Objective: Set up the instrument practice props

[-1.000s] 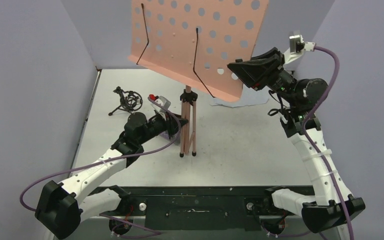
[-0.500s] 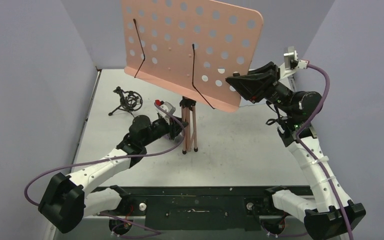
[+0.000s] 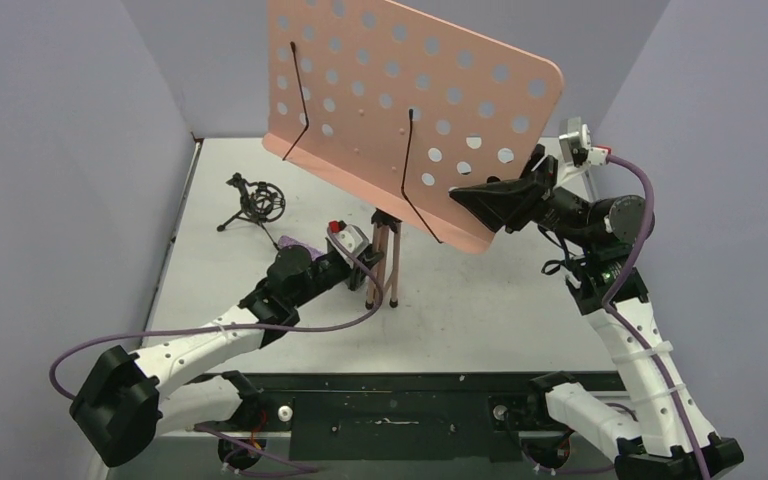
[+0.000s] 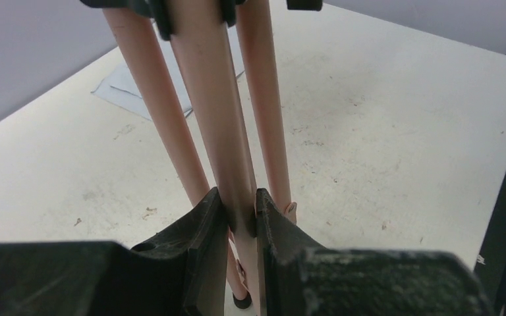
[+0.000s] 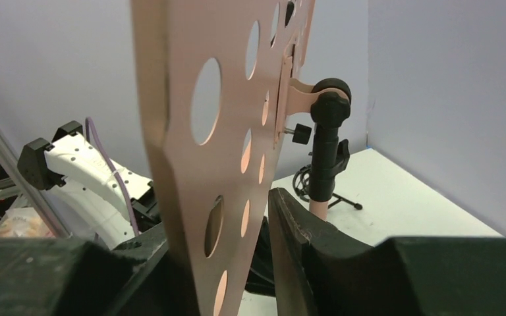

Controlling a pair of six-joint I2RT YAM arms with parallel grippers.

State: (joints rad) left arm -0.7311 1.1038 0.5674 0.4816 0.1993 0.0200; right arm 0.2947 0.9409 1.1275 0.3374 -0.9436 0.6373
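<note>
The pink music stand stands upright mid-table, its perforated desk (image 3: 400, 110) high and tilted, its legs (image 3: 388, 270) folded close together. My left gripper (image 3: 365, 265) is shut on the stand's centre pole (image 4: 204, 99) low down, fingertips (image 4: 214, 204) on either side. My right gripper (image 3: 465, 200) is partly open around the desk's lower right edge (image 5: 191, 131). The black tripod mic holder (image 3: 255, 203) stands at the back left. A bit of the purple microphone (image 3: 293, 243) lies behind my left arm. A white sheet (image 4: 128, 92) lies on the table beyond the legs.
Grey walls close the table on the left, back and right. The black base rail (image 3: 390, 400) runs along the near edge. The desk's two black wire page holders (image 3: 415, 170) hang down its front face.
The stand's desk has come lower, with both grippers at the stand. The desk has tilted further down to the right. The right gripper has dropped lower.
</note>
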